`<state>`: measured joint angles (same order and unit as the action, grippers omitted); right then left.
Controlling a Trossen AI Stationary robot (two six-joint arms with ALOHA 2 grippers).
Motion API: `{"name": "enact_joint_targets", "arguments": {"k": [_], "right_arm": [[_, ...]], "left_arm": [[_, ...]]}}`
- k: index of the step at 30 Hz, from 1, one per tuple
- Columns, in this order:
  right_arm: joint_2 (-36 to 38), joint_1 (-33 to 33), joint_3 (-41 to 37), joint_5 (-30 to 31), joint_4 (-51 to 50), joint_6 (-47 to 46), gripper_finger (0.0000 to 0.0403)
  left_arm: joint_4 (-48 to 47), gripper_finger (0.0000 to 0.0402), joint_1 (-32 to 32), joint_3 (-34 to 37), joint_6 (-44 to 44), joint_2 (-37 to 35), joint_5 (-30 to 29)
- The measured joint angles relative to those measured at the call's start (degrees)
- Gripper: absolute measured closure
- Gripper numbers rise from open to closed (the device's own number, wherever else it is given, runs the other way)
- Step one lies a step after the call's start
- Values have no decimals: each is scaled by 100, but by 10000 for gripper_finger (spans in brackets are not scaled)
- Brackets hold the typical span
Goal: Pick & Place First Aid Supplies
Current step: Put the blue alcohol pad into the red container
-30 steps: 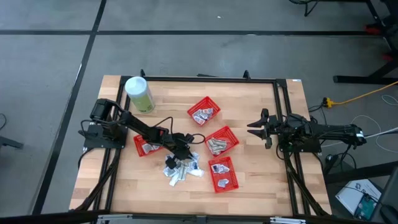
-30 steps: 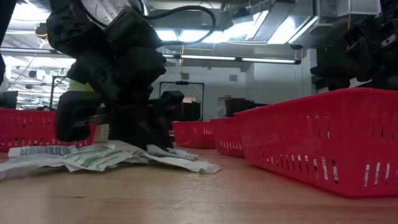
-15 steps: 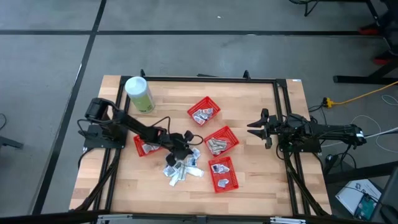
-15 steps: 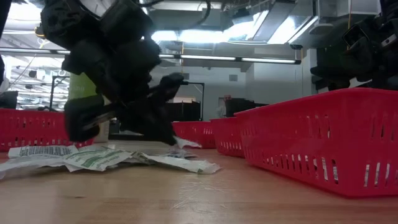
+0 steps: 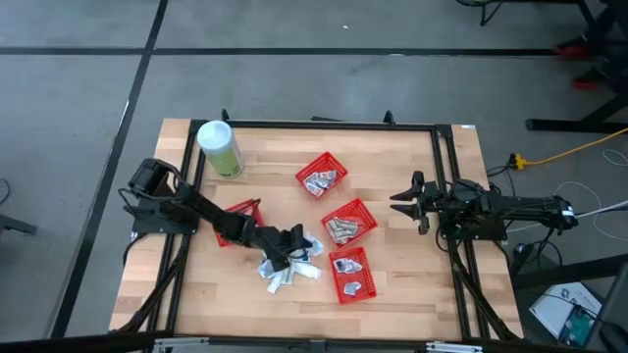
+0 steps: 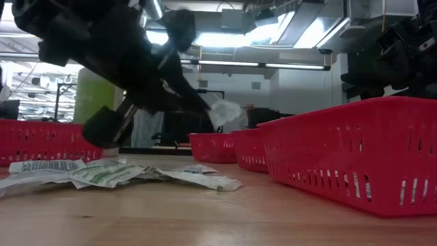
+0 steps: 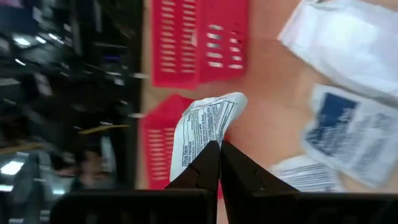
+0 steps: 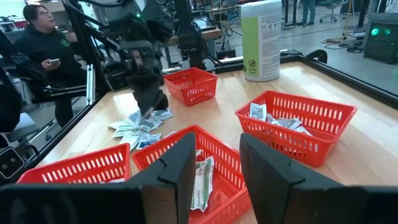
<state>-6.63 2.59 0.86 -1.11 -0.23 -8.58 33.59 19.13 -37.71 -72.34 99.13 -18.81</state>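
Observation:
The first aid supplies are small flat white packets. A loose pile of them (image 5: 287, 268) lies on the wooden table near the middle, also seen in the low view (image 6: 102, 171) and the left wrist view (image 7: 351, 127). My left gripper (image 5: 296, 239) is above that pile, shut on one white printed packet (image 7: 207, 124). Four red mesh baskets hold more packets: one far (image 5: 323, 175), one middle (image 5: 350, 221), one near (image 5: 353, 274), one left (image 5: 235, 221). My right gripper (image 5: 405, 201) waits open at the table's right side, touching nothing. My left gripper pinches the packet by one end (image 7: 211, 144) between its two fingertips (image 7: 205, 163). The fingers come from the table's left, slanting a little downward. The rest of the packet (image 6: 225, 111) sticks out past the fingertips, lifted clear of the pile and the table.
A tall pale-green canister (image 5: 221, 147) with a white lid stands at the far left of the table. A black frame rail (image 5: 446, 196) runs along the right side. A person (image 8: 38, 37) stands beyond the table's left side. Bare wood (image 5: 216, 294) shows near the front edge.
My left gripper has taken hold of one packet from the pile and risen with it, rolling about its own axis and shifting a little toward the table's right and near edges. That packet now hangs clear of the pile; the other packets stay where they were.

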Motion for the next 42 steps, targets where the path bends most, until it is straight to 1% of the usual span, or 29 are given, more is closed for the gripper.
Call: {"name": "enact_joint_targets", "arguments": {"k": [5,8,13,16,18,20,23,26,32,37,42], "right_arm": [[1,0,0,0,0,0,276],[2,0,0,0,0,0,276],[2,0,0,0,0,0,276],[1,0,0,-1,0,0,276],[1,0,0,0,0,0,276],[1,0,0,-2,0,0,276],[0,1,0,0,0,0,276],[0,0,0,-1,0,0,276],[2,0,0,0,0,0,276],[2,2,0,-2,0,0,276],[2,0,0,0,0,0,276]], "left_arm": [[501,400,224,0,-790,0,-411],[691,398,317,-2,-1112,0,-472],[907,400,433,-4,-1372,-4,-531],[951,398,450,-4,-1383,-4,-503],[955,400,446,-4,-1296,-4,-365],[950,400,442,-44,-1064,-4,-203],[948,399,409,-257,-460,-4,-32],[647,400,267,-542,111,-4,403],[-474,400,-109,-1165,1111,-4,1679],[-665,399,-385,-1421,1840,-4,2476],[-680,400,-566,-1616,2702,113,3406]]}}
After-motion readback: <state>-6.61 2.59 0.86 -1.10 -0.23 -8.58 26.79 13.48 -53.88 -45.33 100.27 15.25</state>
